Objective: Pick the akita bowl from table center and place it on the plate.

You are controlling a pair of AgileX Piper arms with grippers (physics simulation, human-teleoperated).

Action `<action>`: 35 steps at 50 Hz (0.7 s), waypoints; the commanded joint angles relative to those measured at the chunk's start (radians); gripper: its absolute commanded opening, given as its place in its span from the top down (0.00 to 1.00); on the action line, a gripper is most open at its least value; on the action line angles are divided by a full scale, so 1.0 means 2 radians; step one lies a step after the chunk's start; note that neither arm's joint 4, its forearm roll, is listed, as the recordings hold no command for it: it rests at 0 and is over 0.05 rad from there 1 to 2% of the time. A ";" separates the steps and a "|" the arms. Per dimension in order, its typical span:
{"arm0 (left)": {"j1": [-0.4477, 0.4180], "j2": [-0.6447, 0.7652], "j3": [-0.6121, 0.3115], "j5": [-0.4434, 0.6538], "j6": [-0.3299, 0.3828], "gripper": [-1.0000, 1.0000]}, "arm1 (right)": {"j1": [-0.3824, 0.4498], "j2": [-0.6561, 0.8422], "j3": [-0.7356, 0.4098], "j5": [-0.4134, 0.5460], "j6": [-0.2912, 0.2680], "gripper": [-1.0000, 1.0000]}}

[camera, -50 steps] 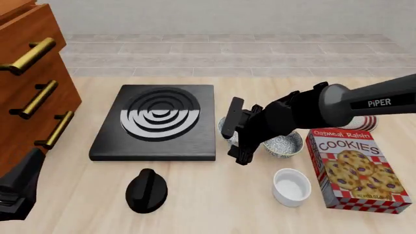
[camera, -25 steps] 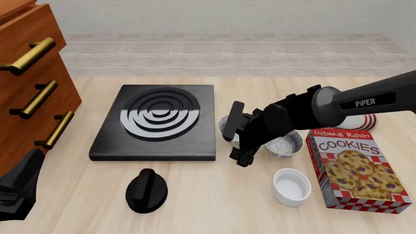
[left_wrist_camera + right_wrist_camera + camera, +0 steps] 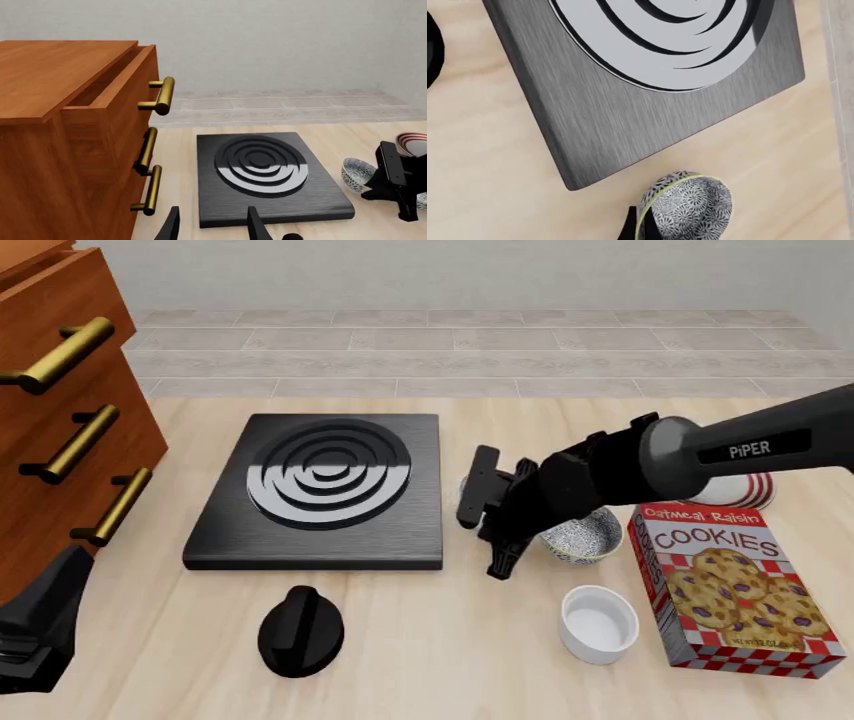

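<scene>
One bowl (image 3: 684, 207) is now lifted and tilted in the right gripper (image 3: 489, 523), whose fingers pinch its rim; arm reaches leftward.

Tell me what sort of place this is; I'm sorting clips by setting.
Likely a simulated kitchen: a black square stove burner plate, a red cardboard cookie box, and a brown wooden drawer cabinet with brass handles.

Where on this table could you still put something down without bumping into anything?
Bare wood lies beyond the black burner slab toward the tiled floor, and along the near edge between the black knob and the white ramekin. It is crowded around the right gripper, the speckled bowl and the cookie box.
</scene>
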 commanded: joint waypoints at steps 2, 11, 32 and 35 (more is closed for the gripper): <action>-0.002 -0.001 -0.002 0.002 0.000 0.00 | -0.001 -0.002 0.000 -0.007 -0.004 1.00; -0.004 -0.001 0.000 0.000 0.000 0.00 | -0.001 -0.017 -0.001 -0.002 -0.016 1.00; -0.005 -0.002 -0.002 0.001 -0.002 0.00 | 0.003 -0.089 -0.028 0.064 -0.018 1.00; -0.004 -0.002 -0.002 0.001 -0.002 0.00 | 0.005 -0.093 -0.032 0.066 -0.014 1.00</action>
